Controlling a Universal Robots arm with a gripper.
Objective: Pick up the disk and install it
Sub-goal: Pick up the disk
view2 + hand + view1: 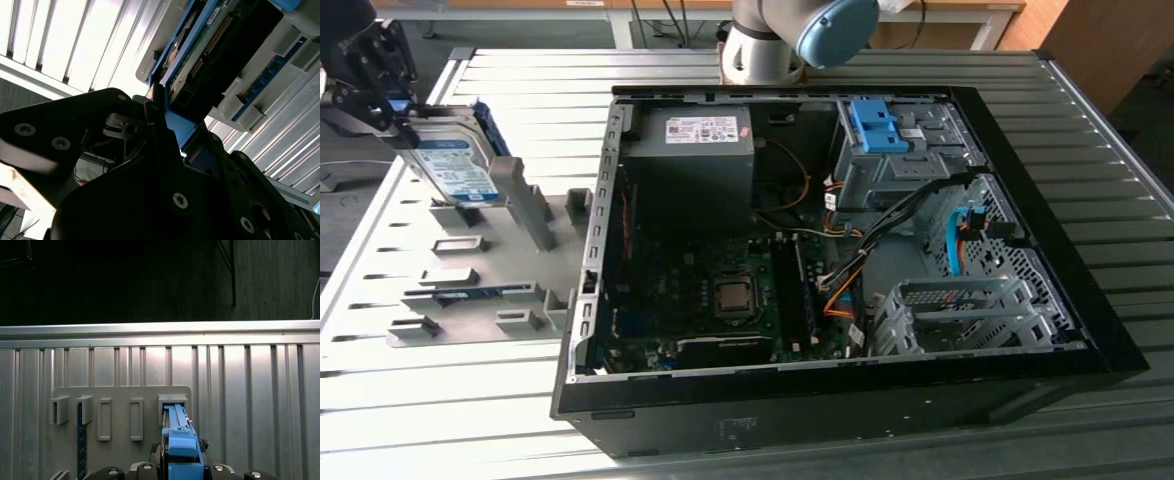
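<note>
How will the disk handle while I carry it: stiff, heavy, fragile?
Likely rigid: the disk looks like a flat metal slab. Probably heavy for its size, so it could tilt in the pincer, which grips one end. Its exposed circuit board looks fragile; avoid knocks.

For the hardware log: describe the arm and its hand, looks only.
The arm is a silver-grey tubular joint with a rounded light-blue cap. The hand is matte black, blocky and angular, with round silver screw heads set into its plates.
</note>
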